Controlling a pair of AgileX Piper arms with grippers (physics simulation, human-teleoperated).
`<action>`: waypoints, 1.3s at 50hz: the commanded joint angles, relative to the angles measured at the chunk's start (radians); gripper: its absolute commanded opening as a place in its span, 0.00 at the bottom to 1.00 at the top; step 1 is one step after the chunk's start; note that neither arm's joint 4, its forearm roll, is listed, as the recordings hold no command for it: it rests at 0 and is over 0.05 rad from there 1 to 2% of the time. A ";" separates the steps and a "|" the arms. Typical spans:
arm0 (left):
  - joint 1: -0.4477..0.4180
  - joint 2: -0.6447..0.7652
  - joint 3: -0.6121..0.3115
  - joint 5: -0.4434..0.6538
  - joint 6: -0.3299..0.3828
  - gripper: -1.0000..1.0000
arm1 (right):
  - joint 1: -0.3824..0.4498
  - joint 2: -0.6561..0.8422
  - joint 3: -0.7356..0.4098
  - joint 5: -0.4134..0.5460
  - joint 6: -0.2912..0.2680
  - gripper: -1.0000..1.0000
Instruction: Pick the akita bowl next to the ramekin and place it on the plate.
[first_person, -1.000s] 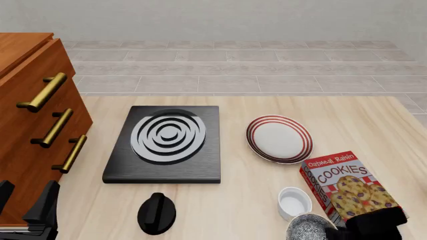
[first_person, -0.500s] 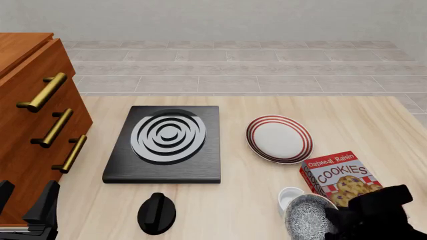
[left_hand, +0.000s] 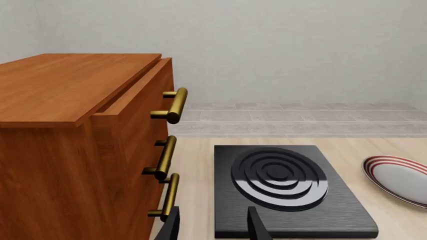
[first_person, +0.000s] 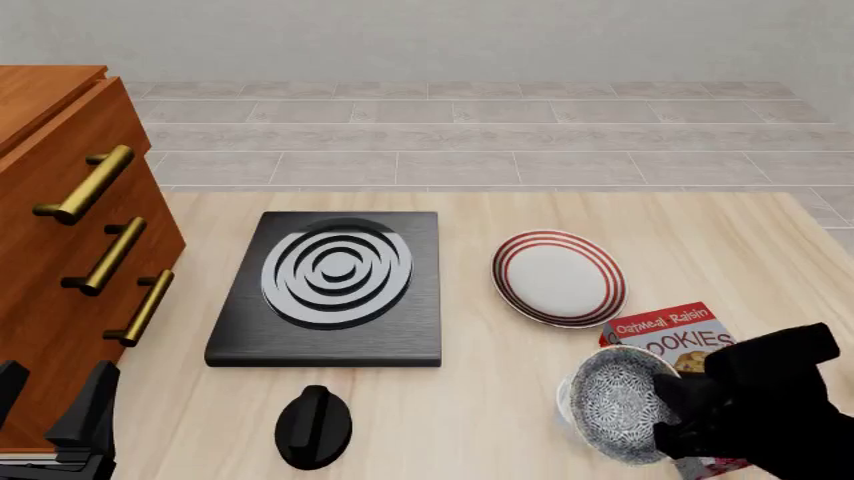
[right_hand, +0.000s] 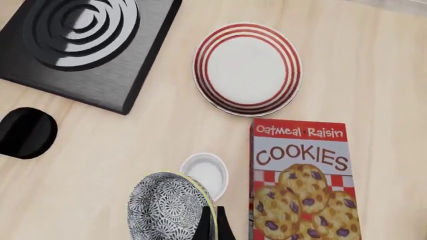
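The akita bowl (first_person: 614, 404), speckled black and white, hangs tilted above the table at the near right, its inside facing left. My right gripper (first_person: 675, 406) is shut on its rim; the right wrist view shows the dark fingers (right_hand: 208, 224) pinching the bowl (right_hand: 165, 209) edge. The white ramekin (right_hand: 205, 171) stands on the table just beyond the bowl, and in the front view only a sliver of the ramekin (first_person: 565, 399) shows. The red-ringed plate (first_person: 558, 277) lies empty further out, also the plate (right_hand: 247, 68). My left gripper (first_person: 54, 398) rests open at the near left.
A cookies box (first_person: 665, 331) lies right of the ramekin, partly under my right arm. The black stove (first_person: 334, 285) fills the middle, with a black round knob (first_person: 314, 427) in front of it. A wooden drawer cabinet (first_person: 67, 250) stands at the left.
My right gripper has risen and moved away from the near edge with the akita bowl, which now hangs tilted just in front of the ramekin. The left arm has not moved.
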 joint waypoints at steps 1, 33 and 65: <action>0.000 0.000 0.000 0.000 0.000 1.00 | -0.040 0.012 -0.078 0.018 -0.024 0.00; 0.000 0.000 0.000 0.000 0.000 1.00 | -0.049 0.111 -0.258 0.023 -0.036 0.00; 0.000 0.000 0.000 0.000 0.000 1.00 | -0.078 0.228 -0.411 0.016 -0.058 0.00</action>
